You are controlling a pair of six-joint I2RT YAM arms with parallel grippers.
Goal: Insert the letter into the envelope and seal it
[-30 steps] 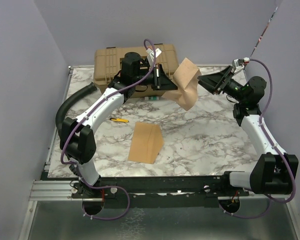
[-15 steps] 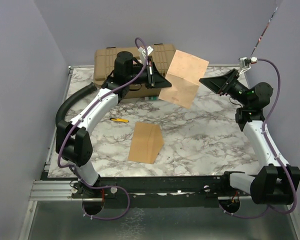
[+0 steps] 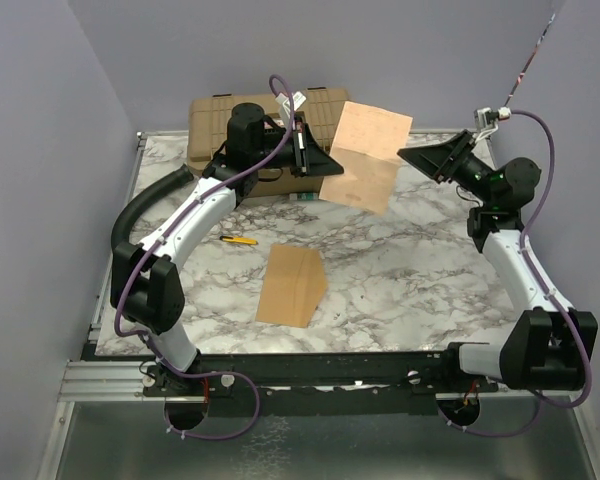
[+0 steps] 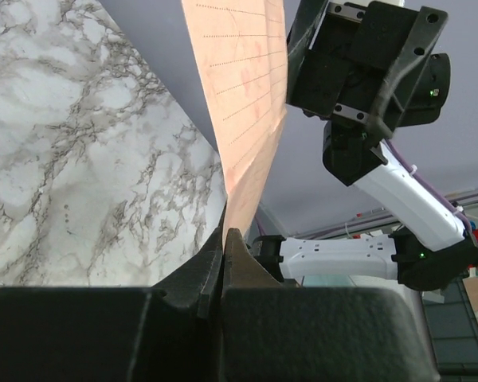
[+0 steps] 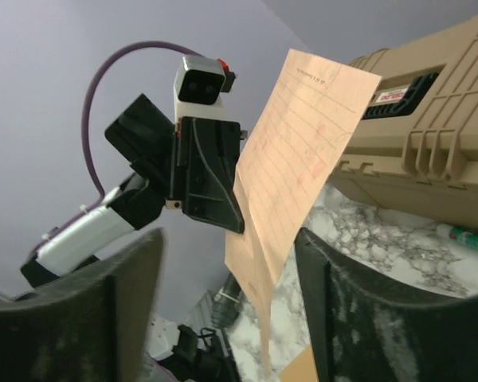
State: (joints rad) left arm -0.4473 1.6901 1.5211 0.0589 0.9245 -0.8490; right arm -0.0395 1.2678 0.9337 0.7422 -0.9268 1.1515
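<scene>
The letter (image 3: pixel 366 155), a pale pinkish-tan lined sheet, hangs unfolded in the air at the back middle. My left gripper (image 3: pixel 325 165) is shut on its left edge; in the left wrist view (image 4: pixel 225 232) the sheet (image 4: pixel 247 103) rises from the closed jaws. My right gripper (image 3: pixel 412 160) is open, just right of the letter and apart from it; in the right wrist view (image 5: pixel 231 263) the letter (image 5: pixel 295 175) hangs between the spread fingers. The kraft-brown envelope (image 3: pixel 291 285) lies flat on the marble table (image 3: pixel 420 280), near the front middle.
A big tan plastic case (image 3: pixel 220 125) stands at the back left behind the left arm, also seen in the right wrist view (image 5: pixel 430 119). A small yellow pen-like object (image 3: pixel 238 240) lies left of the envelope. A marker (image 5: pixel 466 236) lies by the case.
The letter was crumpled between both grippers; the right gripper was already open and has stayed about where it was. The sheet has sprung open flat, held by the left gripper alone.
</scene>
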